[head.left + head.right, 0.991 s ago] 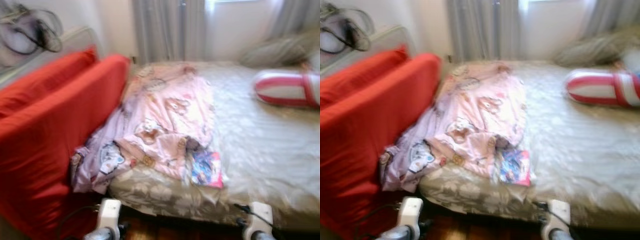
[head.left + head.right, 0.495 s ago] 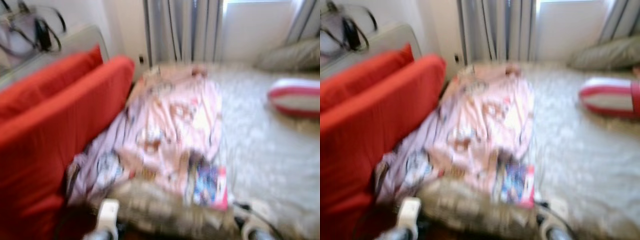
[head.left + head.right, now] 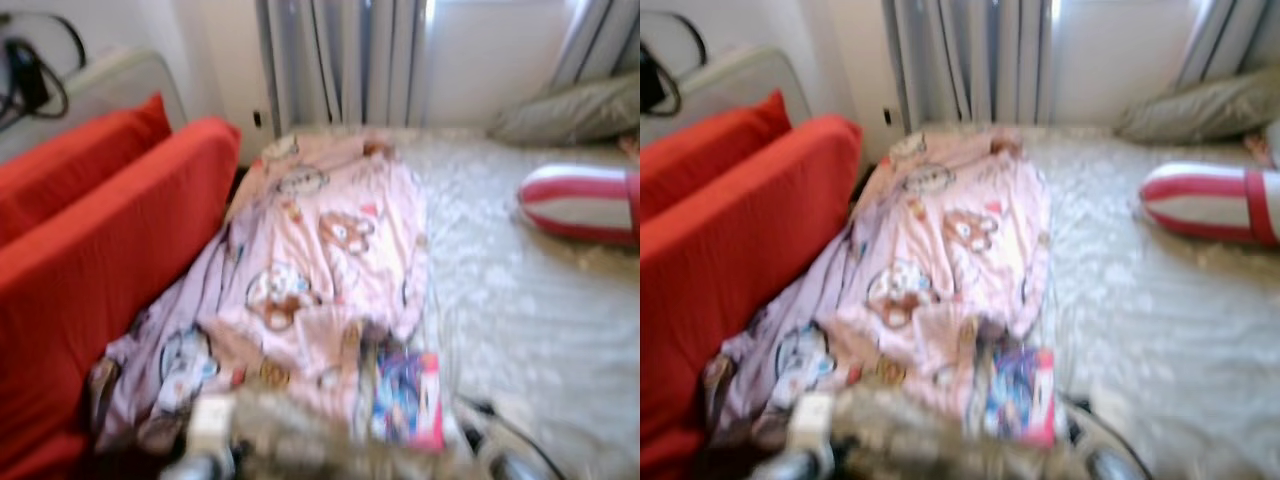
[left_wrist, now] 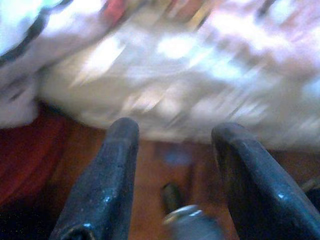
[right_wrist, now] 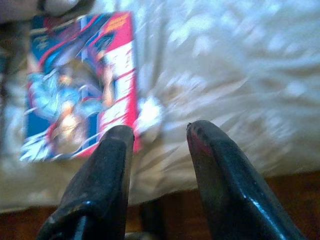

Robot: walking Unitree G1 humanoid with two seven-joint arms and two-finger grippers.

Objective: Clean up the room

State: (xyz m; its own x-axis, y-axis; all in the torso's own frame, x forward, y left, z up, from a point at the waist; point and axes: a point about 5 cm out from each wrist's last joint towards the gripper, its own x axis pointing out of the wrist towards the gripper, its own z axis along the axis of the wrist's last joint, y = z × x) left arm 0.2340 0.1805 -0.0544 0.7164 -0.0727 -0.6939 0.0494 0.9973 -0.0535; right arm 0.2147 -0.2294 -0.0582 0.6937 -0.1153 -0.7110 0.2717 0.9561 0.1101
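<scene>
Left eye view gives you the bed, a pink blanket heaped at its left, and a colourful book near the edge. Both grippers, left gripper and right gripper, gape empty.

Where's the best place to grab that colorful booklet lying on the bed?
Probably the booklet's pink-edged side nearest the foot of the bed, approached from the right with the open right claw. It lies flat, and its far end seems tucked against the pink blanket.
</scene>
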